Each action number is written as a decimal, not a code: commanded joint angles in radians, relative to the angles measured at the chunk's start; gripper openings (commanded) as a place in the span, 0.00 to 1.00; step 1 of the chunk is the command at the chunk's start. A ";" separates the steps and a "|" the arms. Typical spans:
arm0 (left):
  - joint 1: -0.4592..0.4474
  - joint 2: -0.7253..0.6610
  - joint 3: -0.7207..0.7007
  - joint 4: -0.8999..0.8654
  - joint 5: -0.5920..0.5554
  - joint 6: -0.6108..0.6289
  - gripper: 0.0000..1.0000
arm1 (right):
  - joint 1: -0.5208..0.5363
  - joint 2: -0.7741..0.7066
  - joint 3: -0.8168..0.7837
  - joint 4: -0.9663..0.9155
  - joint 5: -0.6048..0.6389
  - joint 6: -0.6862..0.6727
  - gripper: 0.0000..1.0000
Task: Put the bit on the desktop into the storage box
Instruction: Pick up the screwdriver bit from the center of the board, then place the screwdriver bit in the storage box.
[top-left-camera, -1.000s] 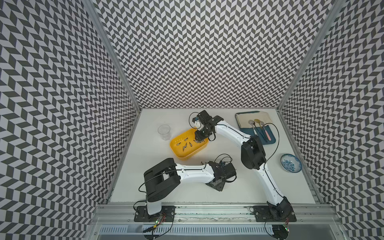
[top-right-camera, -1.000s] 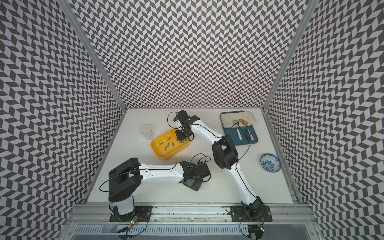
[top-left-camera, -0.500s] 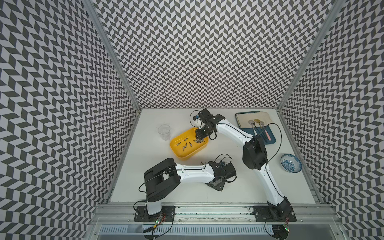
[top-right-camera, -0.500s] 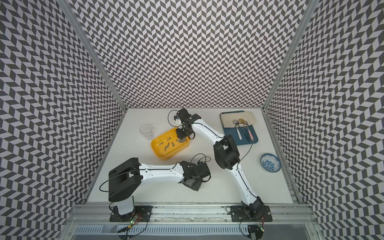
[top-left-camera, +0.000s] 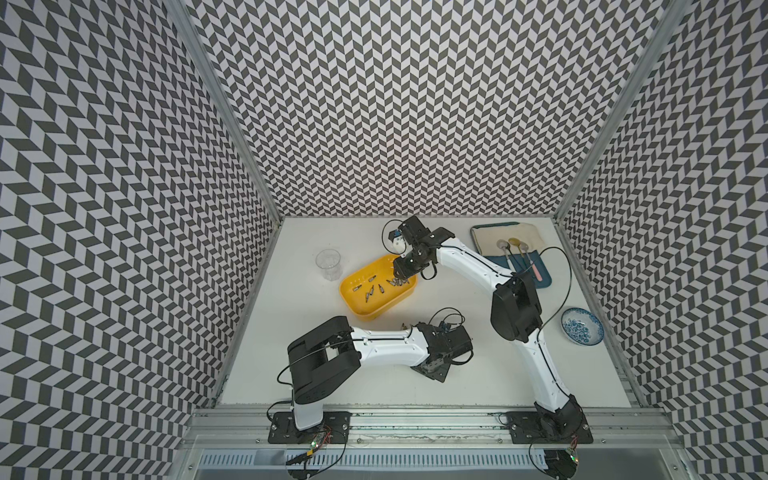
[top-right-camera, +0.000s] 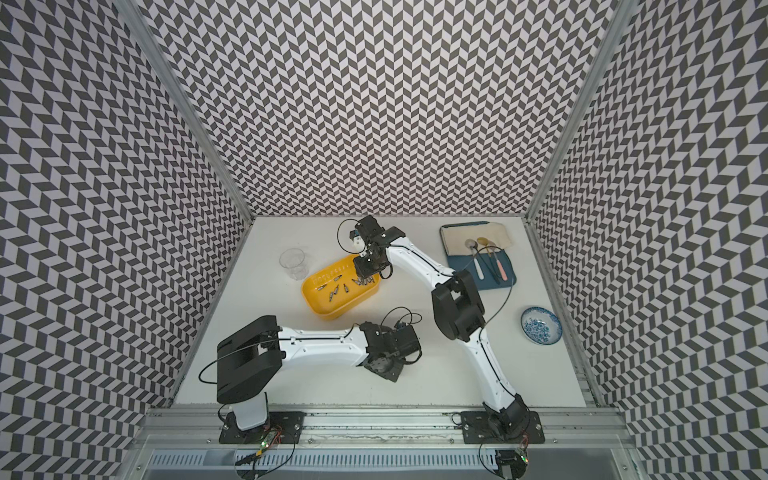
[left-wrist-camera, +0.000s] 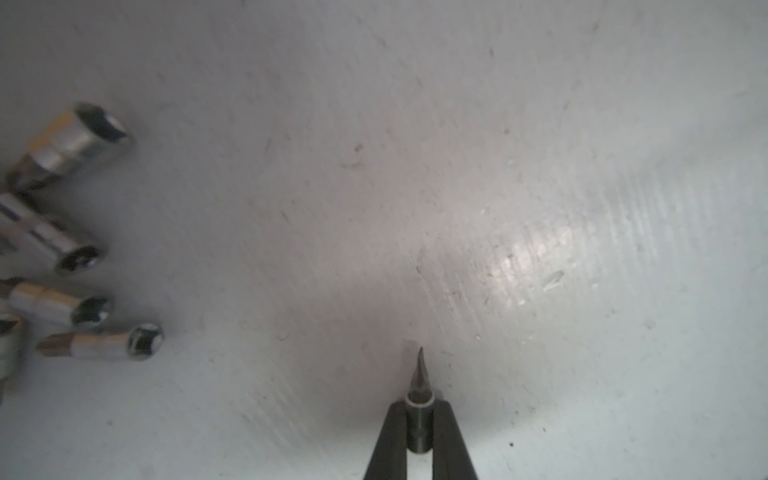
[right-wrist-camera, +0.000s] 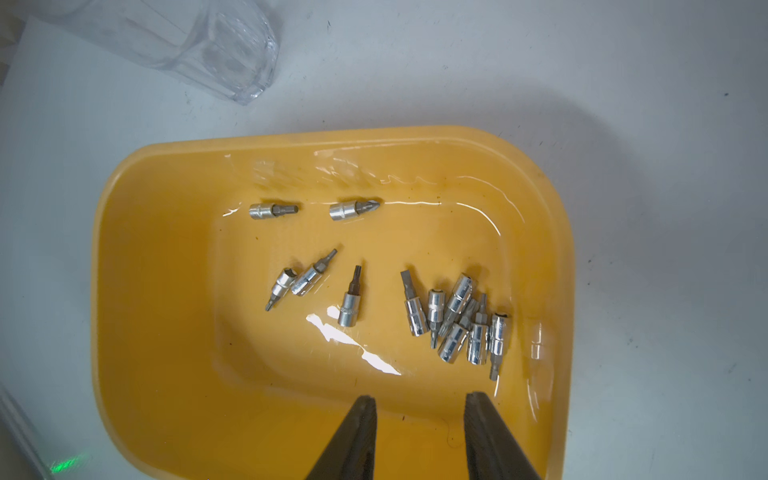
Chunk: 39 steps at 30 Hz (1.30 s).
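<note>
Bright yellow storage box (top-left-camera: 365, 311), shiny silver bits (right-wrist-camera: 348, 303), white desktop (top-left-camera: 457, 386), black-and-white chevron walls (top-left-camera: 395, 104), blue-patterned bowl (top-left-camera: 581, 336), navy tray (top-left-camera: 545, 279).

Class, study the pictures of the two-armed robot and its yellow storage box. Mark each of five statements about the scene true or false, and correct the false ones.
1. The left gripper has its jaws clamped on a bit. True.
2. The right gripper holds a bit. False: its jaws stand open and empty above the storage box.
3. The storage box is empty. False: many bits lie in it.
4. Loose bits lie on the desktop. True.
5. The glass cup stands on the desktop beside the storage box. True.
</note>
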 joint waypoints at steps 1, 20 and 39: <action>0.007 0.013 -0.017 -0.002 0.018 0.007 0.00 | -0.012 -0.091 -0.031 0.035 0.021 0.006 0.40; 0.447 -0.210 0.239 -0.151 0.050 0.308 0.00 | -0.167 -0.469 -0.408 0.136 -0.007 0.090 0.40; 0.716 0.096 0.391 0.012 -0.001 0.456 0.00 | -0.169 -0.714 -0.803 0.269 -0.095 0.150 0.40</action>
